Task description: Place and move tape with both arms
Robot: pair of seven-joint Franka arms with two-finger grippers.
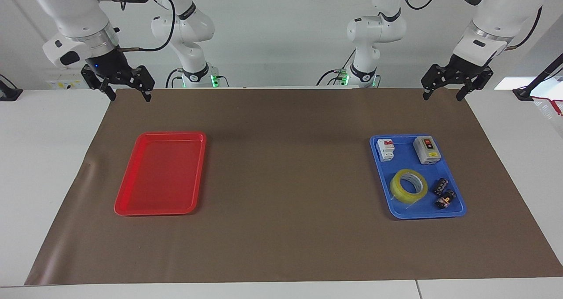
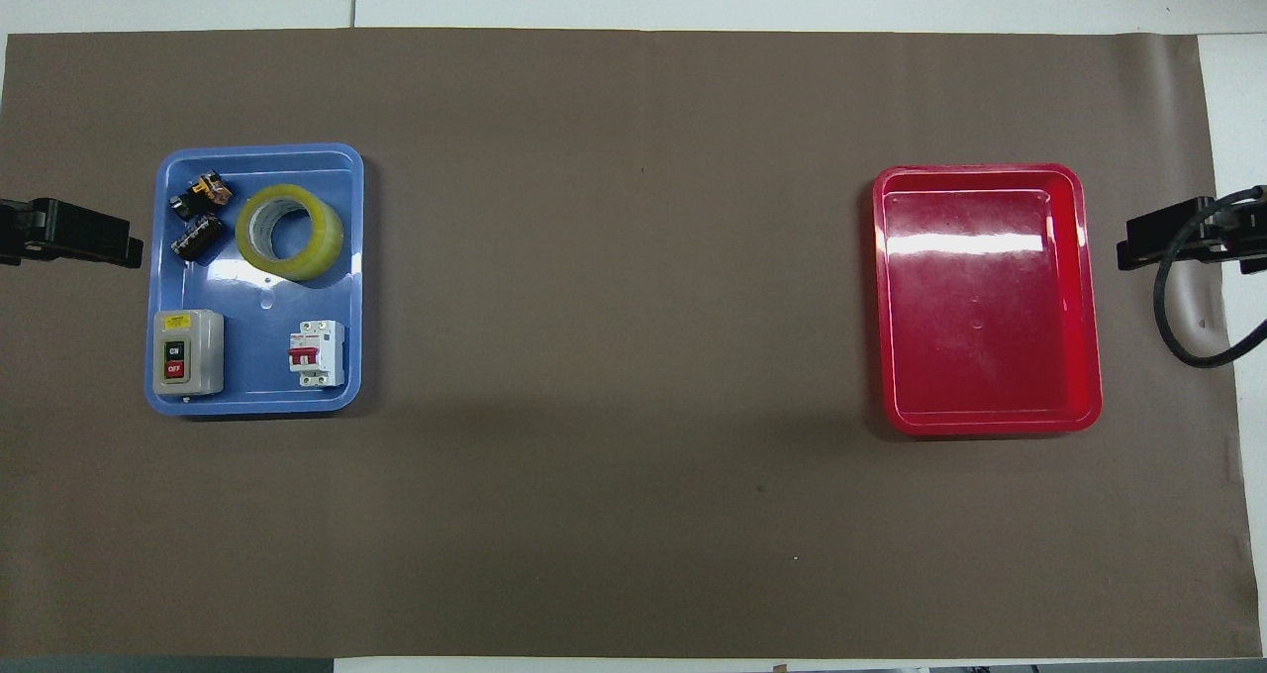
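The tape (image 1: 397, 188) (image 2: 327, 244), a yellow translucent roll, lies flat in the blue tray (image 1: 417, 215) (image 2: 267, 292) toward the left arm's end of the table. My left gripper (image 1: 442, 97) (image 2: 134, 249) hangs open and empty above the mat at the left arm's end, apart from the blue tray. Open and empty as well, my right gripper (image 1: 129, 98) (image 2: 1124, 252) hangs over the mat's edge at the right arm's end. Both arms wait.
The blue tray also holds a grey on/off switch box (image 1: 427, 150) (image 2: 188, 353), a white circuit breaker (image 1: 385, 150) (image 2: 317, 353) and two small black parts (image 1: 441, 187) (image 2: 196, 236). A red tray (image 1: 160, 180) (image 2: 990, 307) with nothing in it lies toward the right arm's end. A brown mat (image 1: 281, 167) covers the table.
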